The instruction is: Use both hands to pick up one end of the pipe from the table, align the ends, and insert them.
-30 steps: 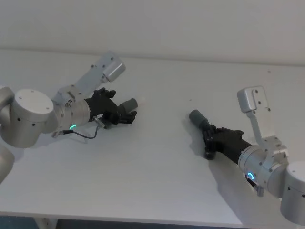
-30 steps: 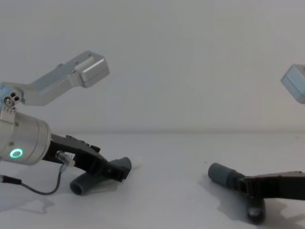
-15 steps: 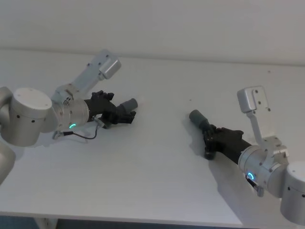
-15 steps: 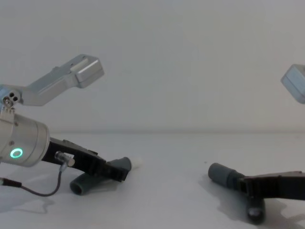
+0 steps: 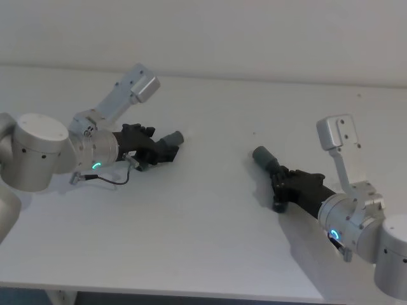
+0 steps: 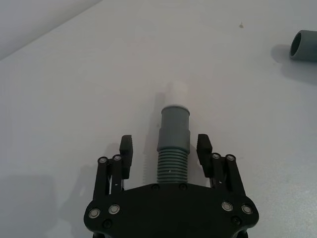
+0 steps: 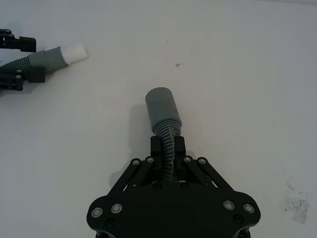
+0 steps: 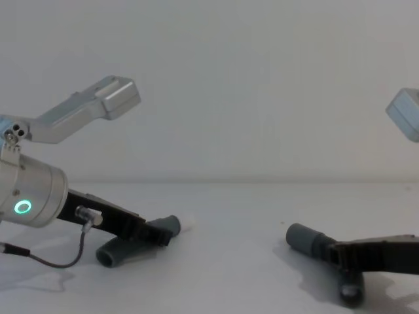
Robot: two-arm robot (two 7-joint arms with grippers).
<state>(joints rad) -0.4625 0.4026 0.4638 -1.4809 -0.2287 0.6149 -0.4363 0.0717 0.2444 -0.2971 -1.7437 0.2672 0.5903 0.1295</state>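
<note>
Pipe piece (image 6: 174,129) lies inside left gripper (image 6: 165,145), which has seemingly closed slightly.

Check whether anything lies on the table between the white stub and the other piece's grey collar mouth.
Nothing visible does: only bare table separates the white stub from the grey collar mouth.

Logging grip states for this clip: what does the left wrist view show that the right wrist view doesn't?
Left wrist: the left gripper is open, its fingers straddling the white-stub piece with a gap on either side. Right wrist: the right gripper is shut on the ribbed section of the collar piece. Both: the two pieces apart on the white table, ends not yet joined.
</note>
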